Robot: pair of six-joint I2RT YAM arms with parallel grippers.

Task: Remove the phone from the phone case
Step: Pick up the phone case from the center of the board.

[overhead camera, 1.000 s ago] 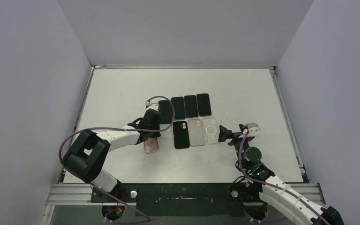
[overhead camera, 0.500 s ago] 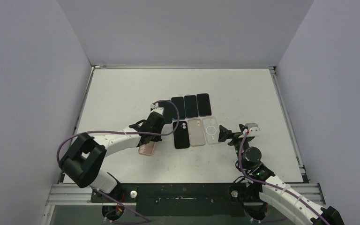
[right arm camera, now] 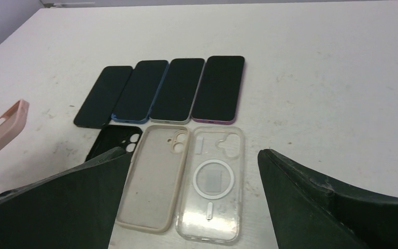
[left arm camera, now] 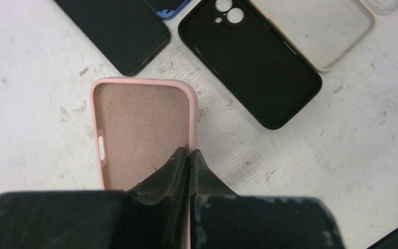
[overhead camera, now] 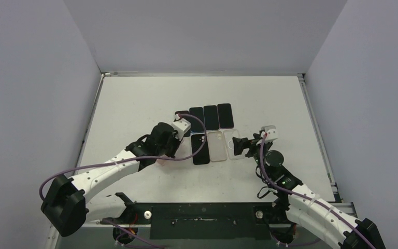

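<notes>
Four phones [right arm camera: 178, 89] lie just behind the black case [left arm camera: 251, 65]. Left of it, the left gripper [left arm camera: 189, 155] pinches the pink case [left arm camera: 140, 124] by its wall. To its right, the right gripper [right arm camera: 192, 153] has its jaws spread.

Pink case [left arm camera: 134, 124] matt, likely silicone; clear case [right arm camera: 213, 193] glossy plastic; table [right arm camera: 316, 104] scuffed white.

pink case [left arm camera: 140, 124]; black case [left arm camera: 254, 67]; white table [left arm camera: 342, 155]
</notes>
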